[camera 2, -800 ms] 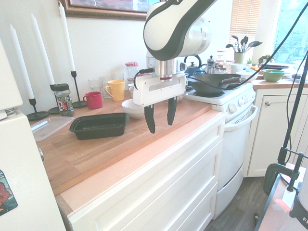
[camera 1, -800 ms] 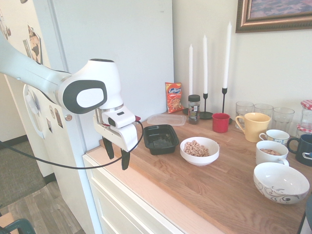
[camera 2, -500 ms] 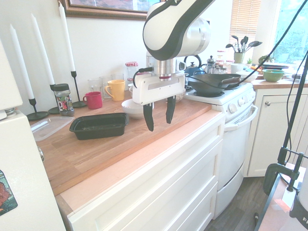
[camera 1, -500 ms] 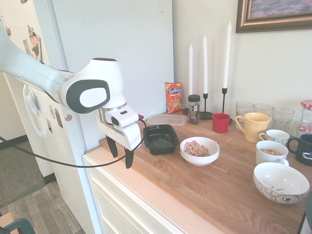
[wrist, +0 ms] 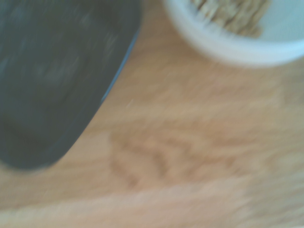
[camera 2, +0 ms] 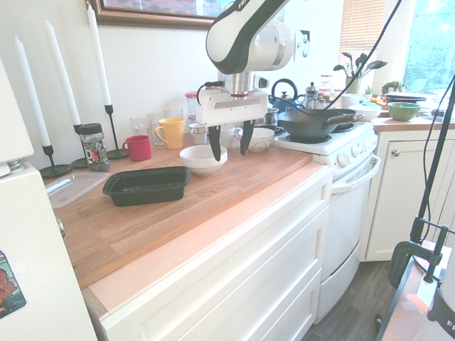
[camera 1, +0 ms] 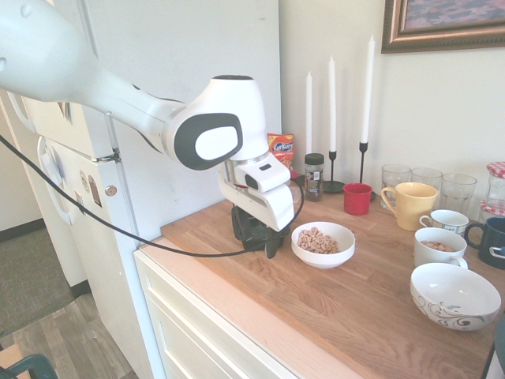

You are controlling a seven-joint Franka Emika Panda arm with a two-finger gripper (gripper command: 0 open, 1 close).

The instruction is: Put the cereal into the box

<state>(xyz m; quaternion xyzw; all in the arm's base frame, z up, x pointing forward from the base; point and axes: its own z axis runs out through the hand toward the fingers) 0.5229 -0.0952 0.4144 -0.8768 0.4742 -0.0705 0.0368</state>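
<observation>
The cereal [camera 1: 317,239] is a heap of tan rings in a white bowl [camera 1: 323,256] on the wooden counter; it also shows blurred in the wrist view, cereal [wrist: 232,14] in the bowl [wrist: 237,47]. The box [camera 2: 146,186] is a shallow black tray lying beside the bowl, box [wrist: 47,85]. In the first exterior view the gripper hides most of the box. My gripper [camera 2: 229,142] hangs open a little above the counter, over the gap between box and bowl. Nothing is between its fingers. From the other side the gripper [camera 1: 254,237] stands just right of the bowl.
A clear lid [camera 2: 71,188], a jar [camera 1: 314,175], an orange snack bag [camera 1: 281,146], candles [camera 1: 366,87], a red mug [camera 1: 357,198], a yellow mug [camera 1: 411,204], glasses and more bowls [camera 1: 454,295] stand on the counter. A stove with a wok [camera 2: 313,124] adjoins it.
The arm has swung from the counter's front edge inward, across the counter, to the box and the bowl. The gripper stays open and holds nothing.
</observation>
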